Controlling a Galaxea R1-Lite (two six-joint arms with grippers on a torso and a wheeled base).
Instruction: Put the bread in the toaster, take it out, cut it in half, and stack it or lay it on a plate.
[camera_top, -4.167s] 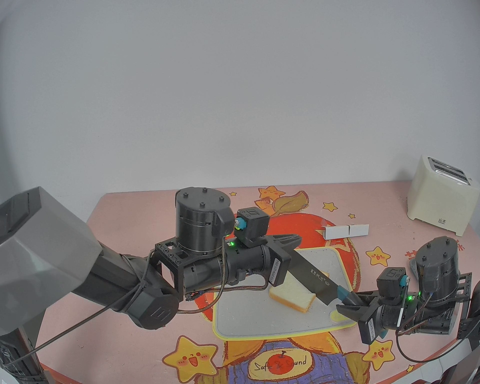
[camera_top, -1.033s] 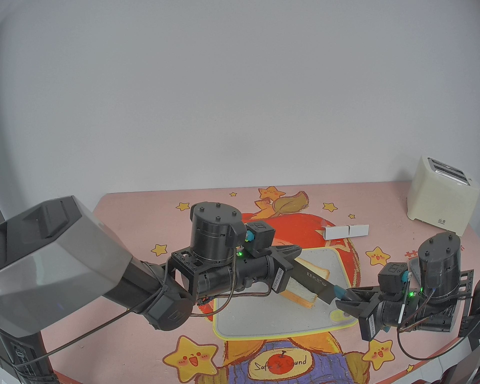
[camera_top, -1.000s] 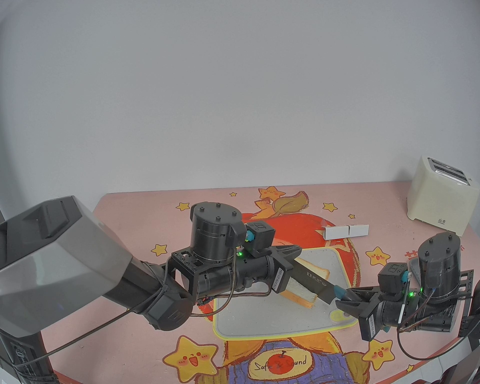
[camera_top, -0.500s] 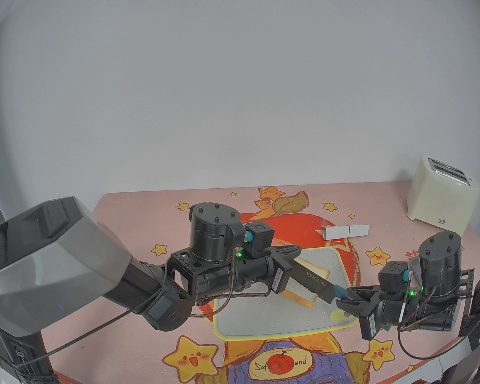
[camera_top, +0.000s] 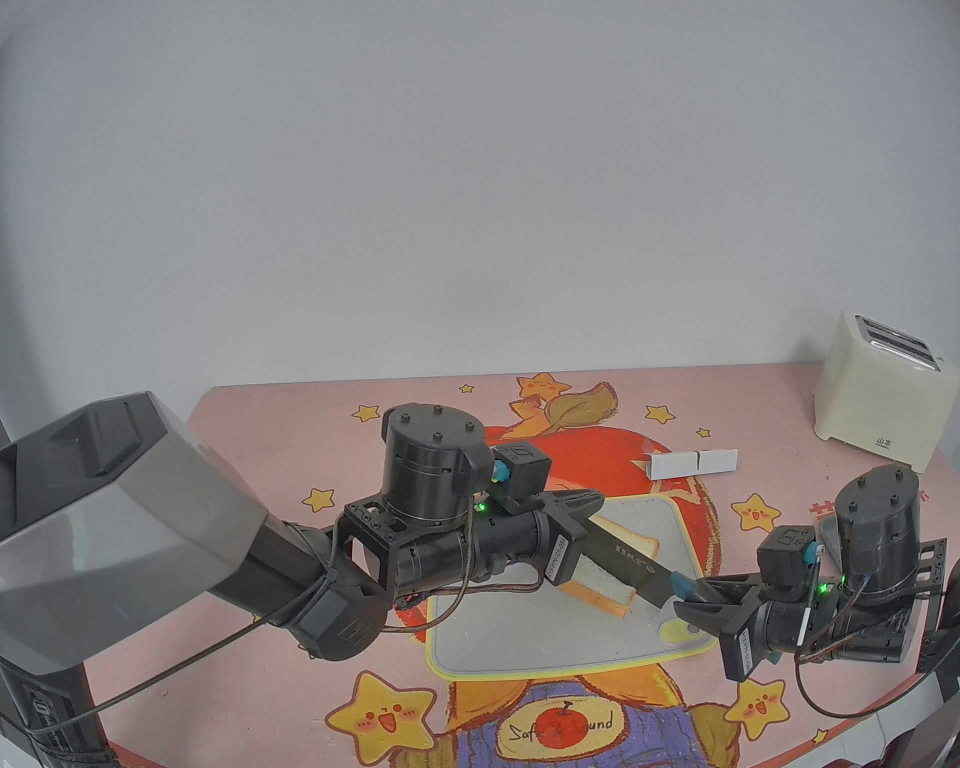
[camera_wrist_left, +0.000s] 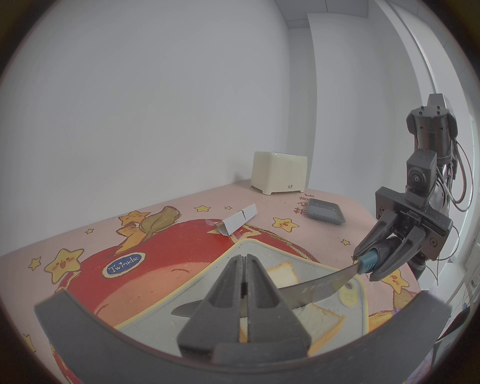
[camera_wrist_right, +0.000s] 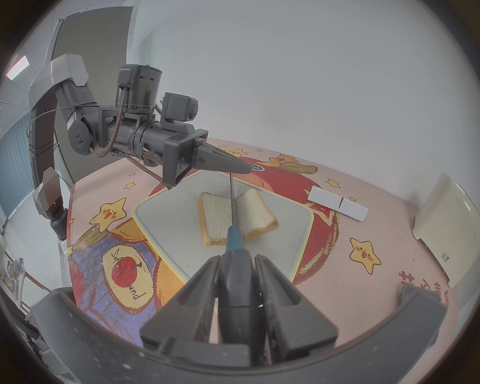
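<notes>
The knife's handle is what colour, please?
Teal blue; the dark-bladed knife's handle shows best in right wrist view.

A white slice of bread (camera_wrist_right: 218, 218) with a tan crust lies flat on the pale cutting board (camera_top: 520, 630) in the middle of the table (camera_top: 260, 450). A dark-bladed knife (camera_top: 632, 562) stands on edge across the slice's middle, pressed into it, with bread on either side. The cream toaster (camera_top: 880, 388) stands upright at the table's far right corner, well apart from the board.

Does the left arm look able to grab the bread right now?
Probably not: the left end effector is shut above the knife, whose blade lies across the bread, held by the right end effector.
</notes>
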